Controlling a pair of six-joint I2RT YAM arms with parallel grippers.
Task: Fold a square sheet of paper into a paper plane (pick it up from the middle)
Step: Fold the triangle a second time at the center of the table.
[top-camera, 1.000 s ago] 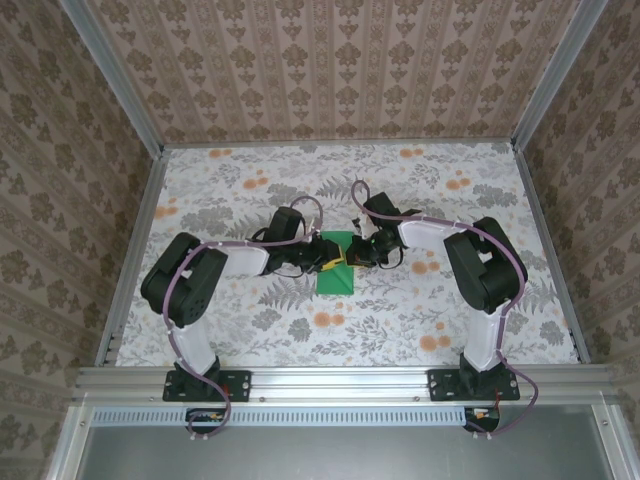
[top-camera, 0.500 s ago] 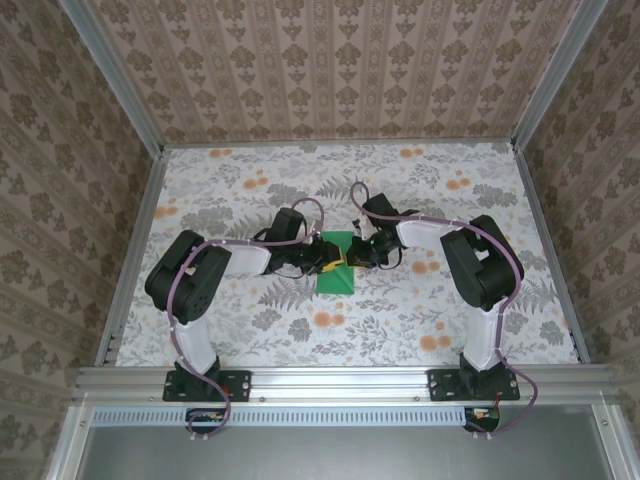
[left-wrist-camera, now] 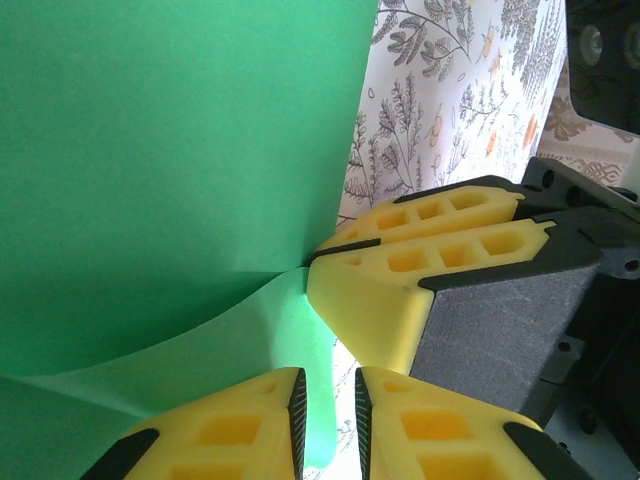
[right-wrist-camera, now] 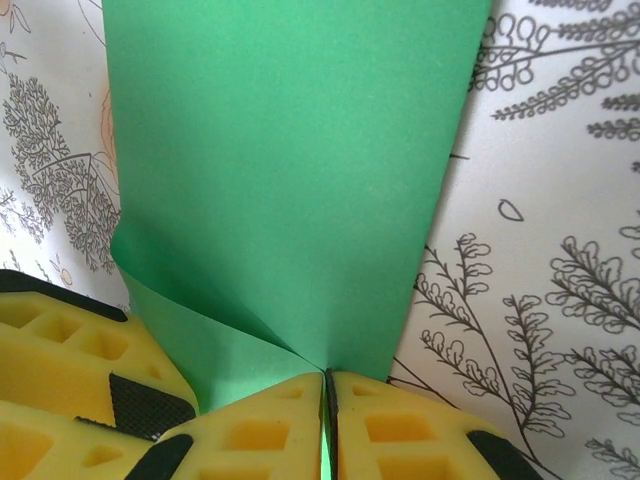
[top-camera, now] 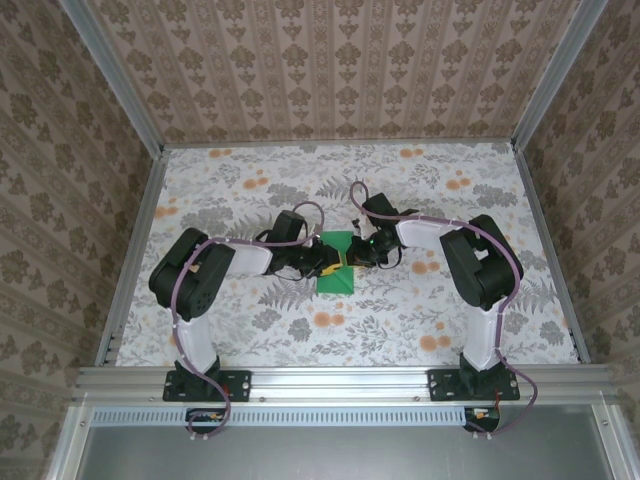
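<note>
The right gripper (right-wrist-camera: 325, 392) is being seen clamped on the square sheet of paper (right-wrist-camera: 290, 170), with a raised ridge of it being pinched right at the tips. The left gripper (left-wrist-camera: 328, 405) is being shown with its jaws a slit apart and a green flap hanging in the slit. Whether that flap is being squeezed cannot be told (the gap looks wide for thin paper). The two claws are being set tip to tip, almost touching, over the middle of the sheet, the left one reaching in from the left and the right one from the right. From there the paper is being spread outward on the table (top-camera: 430, 320). Its long axis is being run far-to-near, across the line of the claws, with green showing on both sides of them. Neither arm is being placed nearer, since both are at the pinch. The next move is being judged to turn on that shared midline ridge being raised evenly. No container is being used.
</note>
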